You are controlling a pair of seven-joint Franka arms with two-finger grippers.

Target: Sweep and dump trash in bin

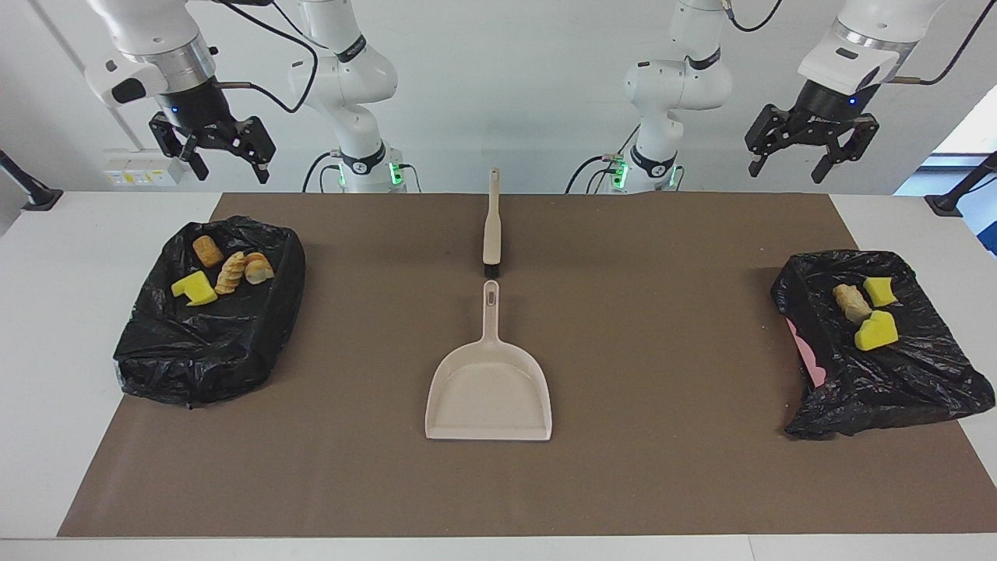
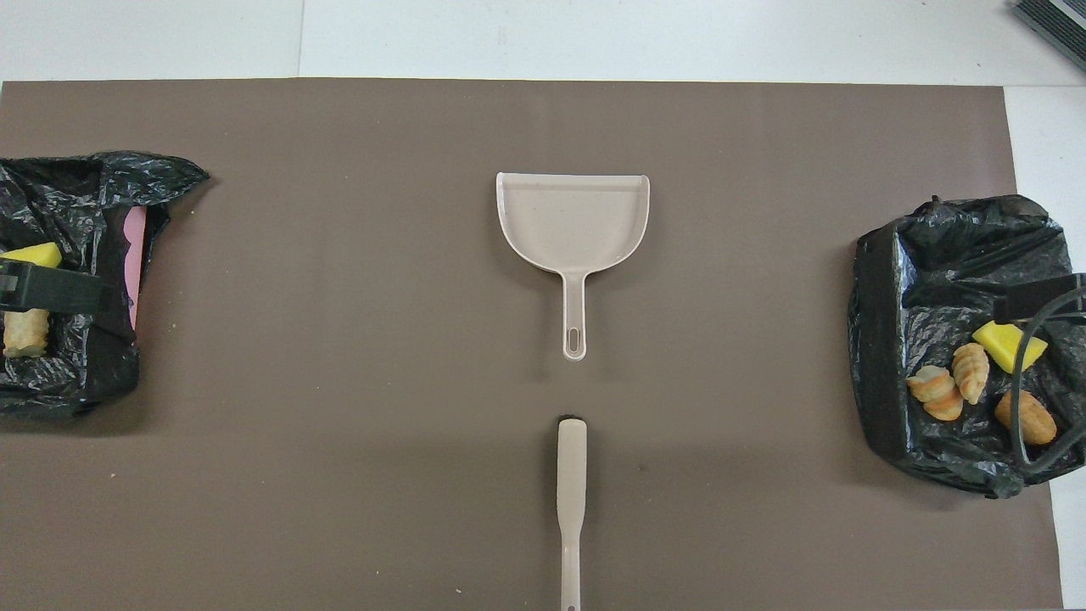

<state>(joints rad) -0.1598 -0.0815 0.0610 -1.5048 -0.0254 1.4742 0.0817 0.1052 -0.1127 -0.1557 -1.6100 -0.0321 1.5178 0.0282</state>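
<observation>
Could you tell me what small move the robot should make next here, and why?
Probably none beyond parking: all the trash visible lies in the two black-lined bins, the mat looks bare, and the dustpan and brush lie untouched. Both open pincers, left and right, hang empty.

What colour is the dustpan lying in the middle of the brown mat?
The dustpan is pale beige, plain with no pattern; the overhead view shows it best.
</observation>
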